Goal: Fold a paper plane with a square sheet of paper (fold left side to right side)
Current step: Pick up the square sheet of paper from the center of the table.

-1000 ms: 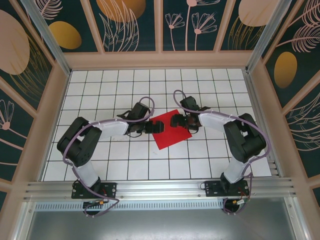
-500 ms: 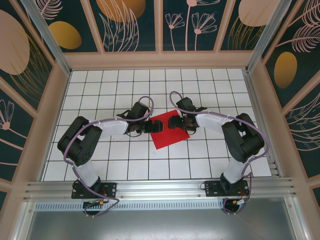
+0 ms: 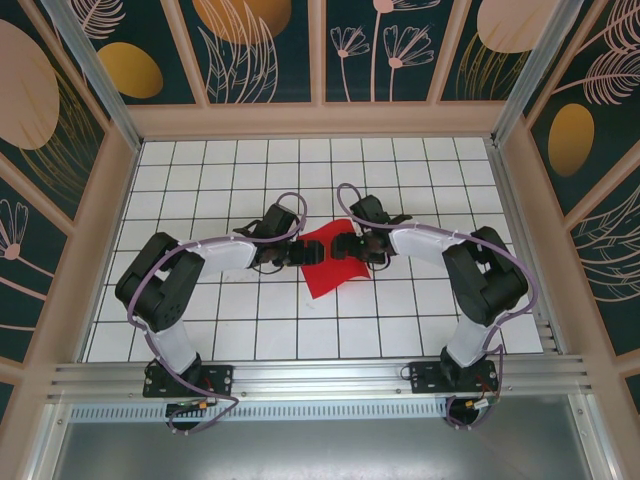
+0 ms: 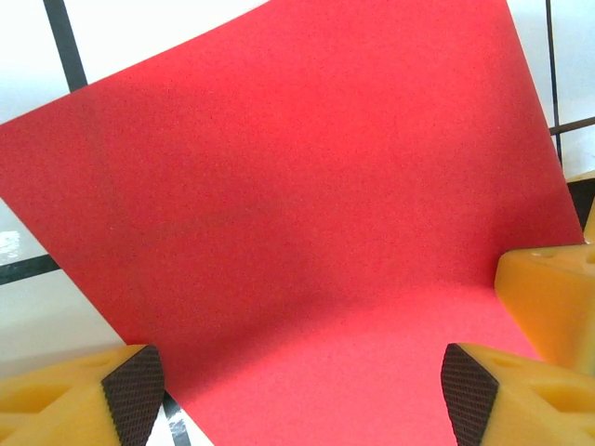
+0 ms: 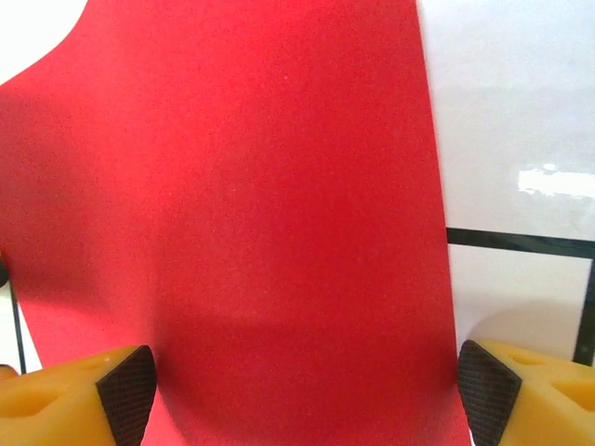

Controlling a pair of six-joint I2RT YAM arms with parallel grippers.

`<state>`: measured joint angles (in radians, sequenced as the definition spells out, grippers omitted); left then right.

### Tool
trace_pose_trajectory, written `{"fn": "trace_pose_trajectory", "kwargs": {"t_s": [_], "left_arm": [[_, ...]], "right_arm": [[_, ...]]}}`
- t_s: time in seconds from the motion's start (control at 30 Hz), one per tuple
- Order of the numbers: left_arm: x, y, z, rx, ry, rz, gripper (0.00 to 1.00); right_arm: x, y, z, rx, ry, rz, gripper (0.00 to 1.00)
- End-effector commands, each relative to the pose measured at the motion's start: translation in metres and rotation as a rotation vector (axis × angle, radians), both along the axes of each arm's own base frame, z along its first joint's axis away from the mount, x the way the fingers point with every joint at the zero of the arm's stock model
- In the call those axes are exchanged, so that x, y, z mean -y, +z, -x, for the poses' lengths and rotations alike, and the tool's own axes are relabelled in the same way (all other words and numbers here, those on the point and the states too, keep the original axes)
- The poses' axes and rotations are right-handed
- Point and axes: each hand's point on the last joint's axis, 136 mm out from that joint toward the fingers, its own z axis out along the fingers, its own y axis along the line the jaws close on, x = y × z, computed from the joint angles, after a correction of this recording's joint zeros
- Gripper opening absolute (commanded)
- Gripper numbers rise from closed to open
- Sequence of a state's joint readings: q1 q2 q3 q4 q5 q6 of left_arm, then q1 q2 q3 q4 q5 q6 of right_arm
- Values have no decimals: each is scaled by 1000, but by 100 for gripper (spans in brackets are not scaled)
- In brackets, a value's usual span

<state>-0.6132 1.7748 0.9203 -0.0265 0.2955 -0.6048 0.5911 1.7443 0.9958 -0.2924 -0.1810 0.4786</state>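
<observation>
Red square sheet of paper point(image 3: 325, 270) is lying near the middle of the white gridded counter point(image 3: 200, 170), turned corner-on like a diamond. It isn't lying flat: the far part is bulging up off the counter. The left arm point(image 3: 215, 255) is reaching in from the left and the right arm point(image 3: 430, 240) from the right, their tips sitting close together over the sheet's far half.

In the left wrist view the left fingers point(image 4: 130, 395) are standing wide open, with the sheet spreading between the pads and curving upward ahead of them; nothing is being pinched. In the right wrist view the right fingers point(image 5: 125, 390) are also standing wide open, with the paper running between the pads and nothing gripped. Can't tell if any pad is touching the paper.
</observation>
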Motion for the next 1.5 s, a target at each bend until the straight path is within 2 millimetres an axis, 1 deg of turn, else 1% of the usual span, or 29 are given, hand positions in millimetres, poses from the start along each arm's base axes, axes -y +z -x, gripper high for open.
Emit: {"fn": "trace_pose_trajectory", "kwargs": {"t_s": [0.0,0.13,0.2,0.27,0.37,0.43,0.47,0.5,0.63,0.7,0.77,0.83,0.93,1.03,1.1,1.2,1.37,1.47], "left_arm": [[15,-11,4,-30,-36,44,80],[15,-10,3,-24,-39,42,79],[15,-7,2,-10,-43,41,80],[13,0,0,14,-38,37,80],[10,19,-6,71,-28,34,83],[5,33,-11,108,-11,34,85],[2,46,-14,133,0,44,85],[-3,53,-17,146,15,48,86],[-28,79,-26,195,83,80,88],[-41,92,-30,218,119,107,88],[-53,109,-33,251,155,146,89],[-65,123,-35,276,193,190,91],[-78,149,-37,327,239,284,93],[-82,181,-37,391,258,400,96],[-79,205,-34,433,241,482,97],[-67,239,-27,478,169,606,99],[-49,286,-17,533,36,768,99],[-42,309,-13,560,-31,837,99]], "right_arm": [[-10,-2,11,-60,32,-34,84],[-10,-8,13,-78,42,-22,77],[-11,-7,14,-84,46,-33,69],[-13,-5,14,-84,47,-64,64],[-16,5,12,-71,43,-157,50],[-22,12,14,-68,52,-237,44],[-26,16,16,-66,60,-272,42],[-19,19,10,-57,38,-300,40],[-18,37,7,-31,45,-430,34],[-17,49,5,-10,47,-512,32],[-15,63,4,18,53,-593,32],[-12,79,2,56,63,-660,31],[-3,111,-3,144,79,-757,30],[9,151,-9,248,87,-858,30],[17,184,-11,322,100,-929,30],[24,230,-12,412,127,-995,29],[25,300,-7,525,183,-1065,29],[24,339,-2,586,217,-1106,29]]}}
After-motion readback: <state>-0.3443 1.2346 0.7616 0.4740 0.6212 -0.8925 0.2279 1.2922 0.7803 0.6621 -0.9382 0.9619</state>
